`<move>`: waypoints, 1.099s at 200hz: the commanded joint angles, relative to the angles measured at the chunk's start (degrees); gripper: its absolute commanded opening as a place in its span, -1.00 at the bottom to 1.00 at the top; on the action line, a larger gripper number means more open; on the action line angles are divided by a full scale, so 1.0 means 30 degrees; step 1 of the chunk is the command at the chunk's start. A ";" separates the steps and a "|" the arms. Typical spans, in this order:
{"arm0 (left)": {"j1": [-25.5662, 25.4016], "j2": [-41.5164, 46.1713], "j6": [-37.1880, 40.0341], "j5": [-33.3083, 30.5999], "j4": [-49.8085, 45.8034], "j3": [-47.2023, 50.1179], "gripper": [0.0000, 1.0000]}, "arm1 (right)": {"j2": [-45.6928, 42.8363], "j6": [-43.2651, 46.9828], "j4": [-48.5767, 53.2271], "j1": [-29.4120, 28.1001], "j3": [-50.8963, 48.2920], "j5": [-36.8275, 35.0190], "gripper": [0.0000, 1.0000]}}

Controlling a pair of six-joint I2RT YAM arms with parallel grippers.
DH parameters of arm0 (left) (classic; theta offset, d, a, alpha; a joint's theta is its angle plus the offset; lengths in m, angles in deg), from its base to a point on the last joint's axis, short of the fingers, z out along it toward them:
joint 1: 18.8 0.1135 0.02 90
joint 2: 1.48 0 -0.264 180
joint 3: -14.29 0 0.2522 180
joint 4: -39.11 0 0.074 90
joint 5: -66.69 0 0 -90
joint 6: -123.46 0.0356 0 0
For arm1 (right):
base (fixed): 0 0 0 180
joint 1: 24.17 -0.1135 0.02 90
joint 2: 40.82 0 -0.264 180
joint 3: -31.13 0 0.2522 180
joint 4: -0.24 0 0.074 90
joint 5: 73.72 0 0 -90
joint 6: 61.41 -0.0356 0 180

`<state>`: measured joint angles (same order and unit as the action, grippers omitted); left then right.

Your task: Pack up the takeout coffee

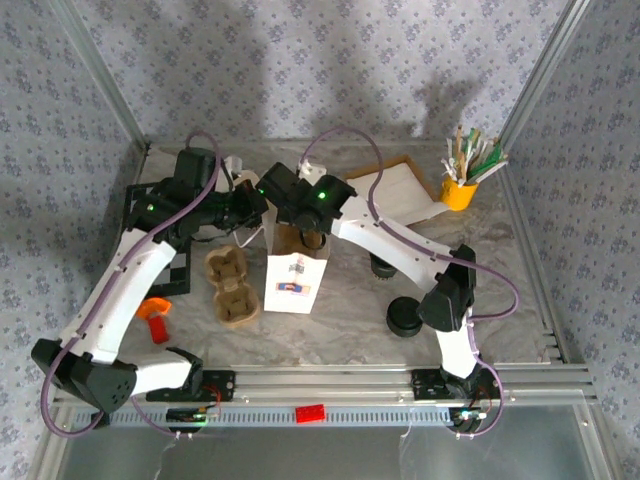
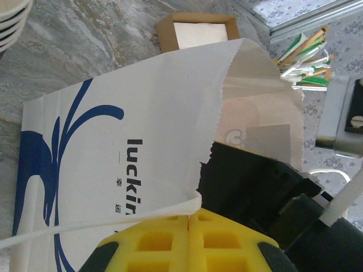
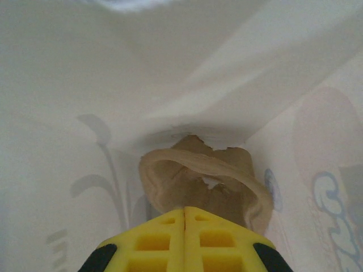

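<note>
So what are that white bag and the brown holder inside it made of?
The bag looks like thin, matte white paper with blue print. It creases sharply, its rim is cut in a zigzag, and light glows through its walls. The brown holder inside it is probably moulded paper pulp. Its surface is dull and fibrous, and its thick rim is ragged.

White arms (image 1: 125, 285), purple cables (image 1: 337, 129), yellow fingers (image 2: 159, 228)

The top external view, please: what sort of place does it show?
Probably a robot test cell staged as a coffee counter: an aluminium frame, a patterned backdrop, a white paper bag and a brown pulp cup tray.
</note>
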<state>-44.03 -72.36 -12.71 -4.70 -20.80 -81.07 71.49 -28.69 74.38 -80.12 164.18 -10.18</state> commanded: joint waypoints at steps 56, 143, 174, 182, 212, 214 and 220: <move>0.0155 0.0827 -0.0585 -0.0073 0.0622 0.0515 -1.00 | 0.0939 -0.0582 0.1199 0.0134 -0.0347 -0.0184 -1.00; 0.0179 0.1147 -0.0638 -0.0242 0.0713 0.0983 -1.00 | 0.2289 -0.0438 0.0726 0.0730 -0.0433 0.1377 -1.00; 0.0237 0.1152 -0.0656 -0.0143 0.0765 0.1096 -1.00 | 0.2377 -0.0577 0.0122 0.1021 -0.1098 0.2105 -1.00; 0.0294 0.1153 -0.0657 -0.0139 0.0736 0.1134 -1.00 | 0.2348 -0.0545 0.0030 0.1070 -0.1198 0.2085 -1.00; 0.0552 0.1355 -0.0481 0.0275 0.0750 0.1240 -0.78 | 0.2453 -0.0377 -0.0225 0.1227 -0.1209 0.2253 -1.00; 0.0558 0.1357 -0.0464 0.0323 0.0761 0.1243 -0.77 | 0.2499 -0.0372 -0.0217 0.1219 -0.1207 0.2278 -1.00; 0.0560 0.1375 -0.0363 0.0470 0.0805 0.1217 -0.75 | 0.2592 -0.0376 -0.0205 0.1270 -0.1178 0.2354 -1.00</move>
<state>-42.88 -70.02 -14.39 -5.33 -19.47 -77.64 77.98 -29.08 73.66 -76.77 160.83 -3.97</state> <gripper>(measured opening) 0.101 0.051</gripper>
